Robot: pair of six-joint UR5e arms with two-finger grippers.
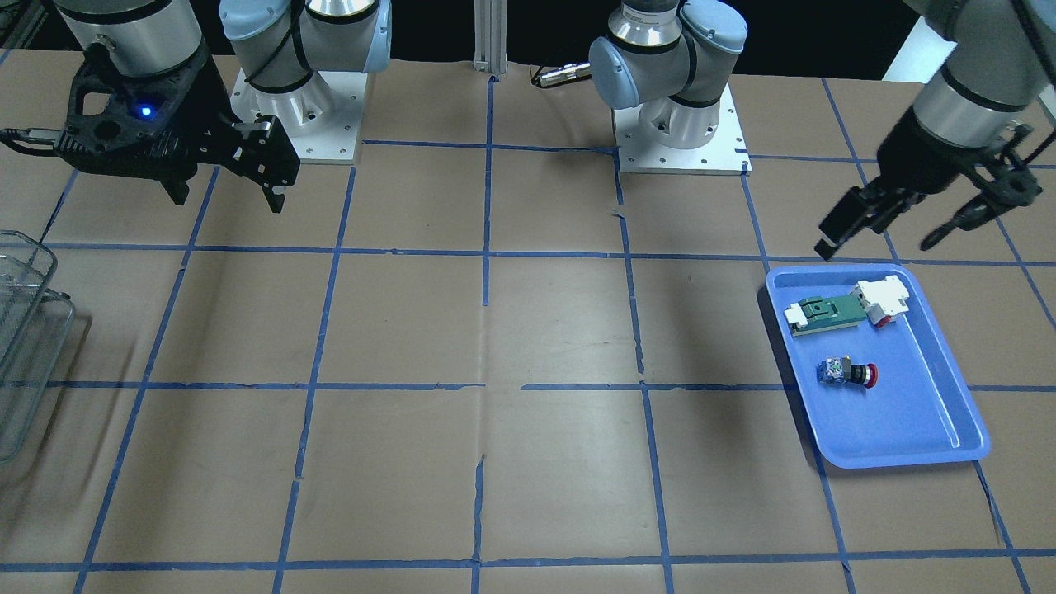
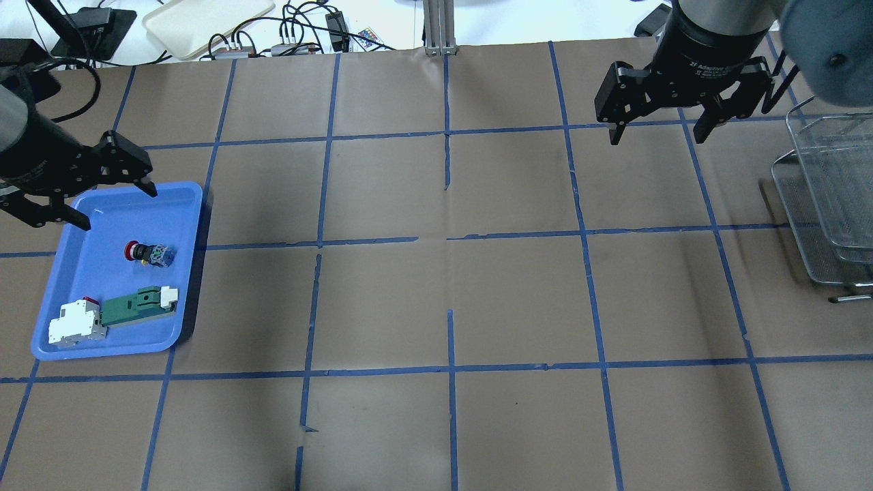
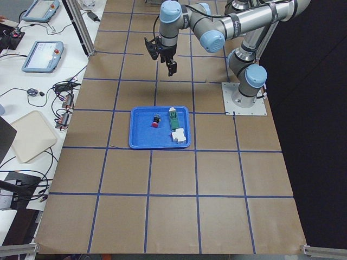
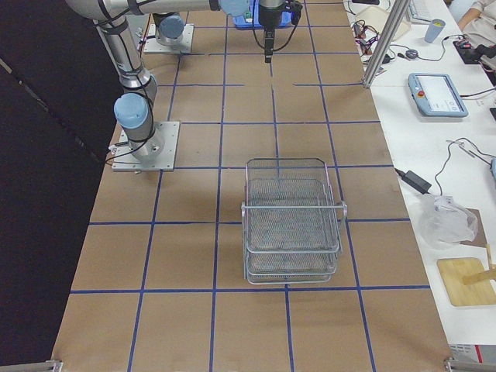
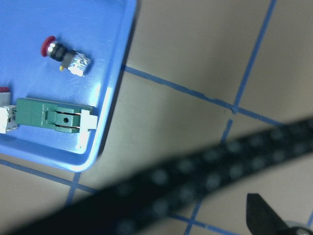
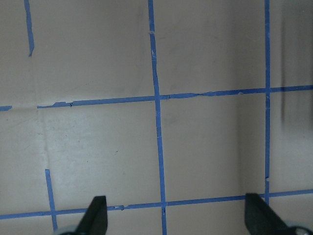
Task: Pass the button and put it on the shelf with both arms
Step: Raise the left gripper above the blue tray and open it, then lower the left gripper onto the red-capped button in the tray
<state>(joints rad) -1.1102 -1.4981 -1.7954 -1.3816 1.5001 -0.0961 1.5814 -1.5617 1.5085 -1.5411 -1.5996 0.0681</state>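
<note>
The button [image 1: 848, 373] has a red cap and a blue-clear rear block. It lies on its side in the blue tray [image 1: 907, 412], and shows in the overhead view [image 2: 149, 253] and the left wrist view [image 5: 63, 53]. My left gripper [image 2: 117, 208] is open and empty, hovering over bare table beside the tray, apart from the button; it also shows in the front view [image 1: 879, 243]. My right gripper [image 2: 656, 136] is open and empty, high over bare table, with the wire mesh shelf [image 2: 829, 198] to its right. Its fingertips [image 6: 95, 215] stand wide apart.
A green-and-white flat part [image 2: 136, 307] and a white block with red [image 2: 76, 322] lie in the tray's near end. The shelf [image 4: 291, 225] stands at the table's right end. Brown paper with blue tape lines covers the table. A blurred cable [image 5: 195, 191] crosses the left wrist view.
</note>
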